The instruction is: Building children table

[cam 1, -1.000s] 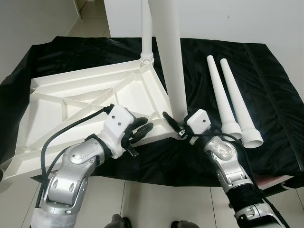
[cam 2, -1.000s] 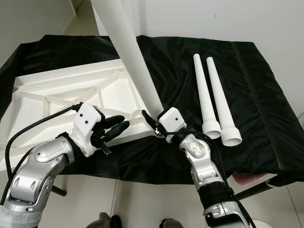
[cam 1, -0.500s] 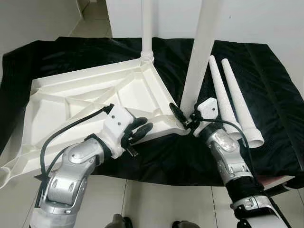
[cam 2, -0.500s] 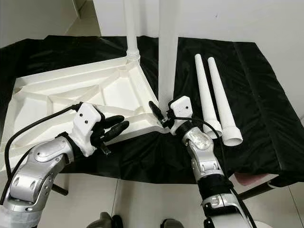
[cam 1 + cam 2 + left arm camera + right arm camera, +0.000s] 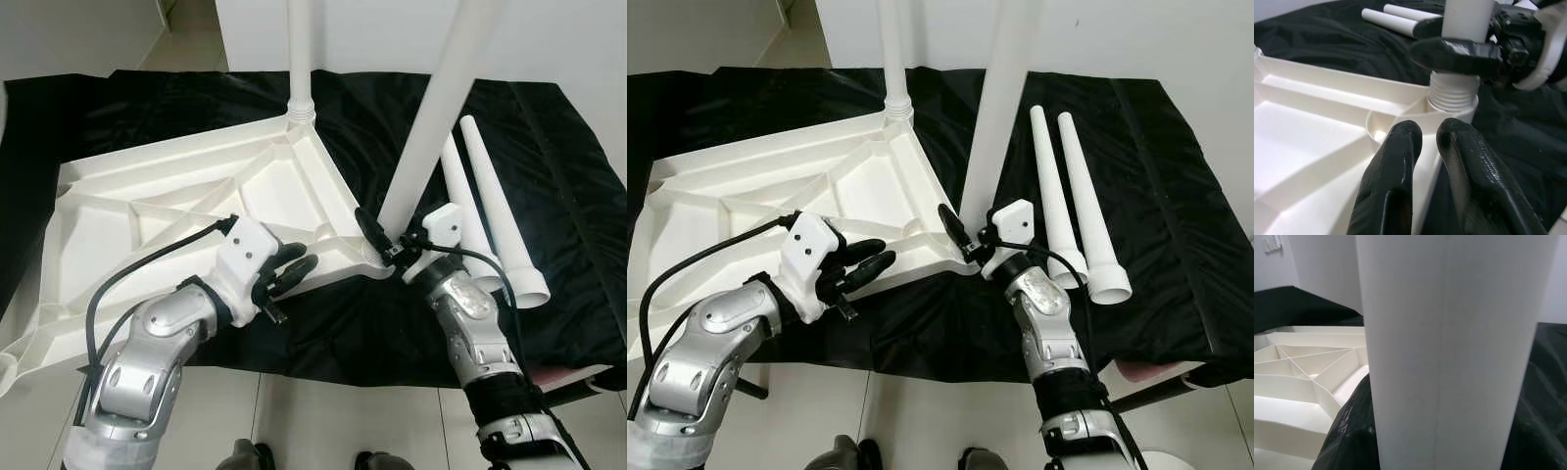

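Black-draped worktop bearing upturned tabletop (image 5: 196, 196), right gripper (image 5: 387, 240) clamped around leg (image 5: 431, 127) to seat it in corner socket (image 5: 1452, 95), left gripper (image 5: 289, 274) closed, hovering over tabletop's edge.

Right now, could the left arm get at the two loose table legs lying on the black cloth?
Probably not easily. The two loose legs lie on the robot's right, beyond the right tool and the tilted leg it holds; the left tool hovers over the tabletop edge.

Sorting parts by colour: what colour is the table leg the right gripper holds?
White; the table leg shows best in the left eye view.
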`<state>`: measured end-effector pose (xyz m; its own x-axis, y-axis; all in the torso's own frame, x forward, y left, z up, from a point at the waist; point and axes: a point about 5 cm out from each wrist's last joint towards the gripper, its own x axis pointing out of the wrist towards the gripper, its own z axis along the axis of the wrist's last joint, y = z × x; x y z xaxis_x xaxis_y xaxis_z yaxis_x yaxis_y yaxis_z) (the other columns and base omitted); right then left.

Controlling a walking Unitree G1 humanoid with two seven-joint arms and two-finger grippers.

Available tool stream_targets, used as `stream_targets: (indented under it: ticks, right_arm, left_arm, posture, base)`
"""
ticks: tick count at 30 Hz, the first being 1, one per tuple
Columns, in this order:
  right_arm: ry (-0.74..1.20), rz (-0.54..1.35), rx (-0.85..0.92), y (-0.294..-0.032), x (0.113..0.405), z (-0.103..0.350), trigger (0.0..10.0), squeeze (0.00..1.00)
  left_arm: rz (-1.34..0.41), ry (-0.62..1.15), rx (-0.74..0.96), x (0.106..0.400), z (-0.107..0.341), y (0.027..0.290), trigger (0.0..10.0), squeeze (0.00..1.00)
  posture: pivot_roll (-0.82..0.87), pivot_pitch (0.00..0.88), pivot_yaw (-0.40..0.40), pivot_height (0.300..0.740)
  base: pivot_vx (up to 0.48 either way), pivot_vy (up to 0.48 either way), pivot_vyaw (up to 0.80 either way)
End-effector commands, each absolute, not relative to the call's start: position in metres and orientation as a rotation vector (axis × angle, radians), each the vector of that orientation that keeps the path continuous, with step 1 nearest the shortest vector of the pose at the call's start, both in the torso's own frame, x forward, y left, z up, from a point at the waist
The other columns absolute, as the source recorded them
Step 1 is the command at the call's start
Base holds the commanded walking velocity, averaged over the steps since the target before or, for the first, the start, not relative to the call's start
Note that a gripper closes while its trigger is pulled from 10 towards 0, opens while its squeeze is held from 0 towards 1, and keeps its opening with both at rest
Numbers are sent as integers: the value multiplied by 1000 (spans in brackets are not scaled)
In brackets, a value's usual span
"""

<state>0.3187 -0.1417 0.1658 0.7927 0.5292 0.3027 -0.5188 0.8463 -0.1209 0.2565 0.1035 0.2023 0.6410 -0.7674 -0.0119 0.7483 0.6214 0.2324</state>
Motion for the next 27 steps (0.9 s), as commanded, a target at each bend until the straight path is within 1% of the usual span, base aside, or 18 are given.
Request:
stream_targets:
  ticks: [1, 6, 8, 13, 18, 27]
  right_arm:
    - [-199, 514, 27, -157, 315, 141, 10000, 0]
    - [-245, 528, 24, -157, 316, 154, 10000, 0]
    - [-294, 543, 34, -156, 317, 169, 10000, 0]
    - [-353, 567, 33, -155, 317, 187, 10000, 0]
    - [-365, 571, 37, -155, 317, 192, 10000, 0]
    - [-523, 592, 118, -158, 314, 238, 10000, 0]
  left_arm:
    - [-848, -75, 220, 257, 201, 105, 10000, 0]
    - [-846, -75, 220, 258, 201, 105, 10000, 0]
    - [-850, -77, 219, 260, 201, 103, 10000, 0]
    - [-852, -76, 209, 262, 203, 102, 10000, 0]
    - [-853, -75, 208, 262, 203, 102, 10000, 0]
    - [-872, -74, 200, 261, 203, 100, 10000, 0]
  posture:
    - [-103, 164, 92, 740]
    - [-107, 159, 91, 740]
    - [-109, 159, 89, 740]
    - [-110, 158, 82, 740]
    - [-110, 156, 78, 740]
    - [-108, 155, 67, 740]
  base:
    - [0, 0, 0]
    - [0, 0, 0]
    - [0, 0, 0]
    - [0, 0, 0]
    - [0, 0, 0]
    - [0, 0, 0]
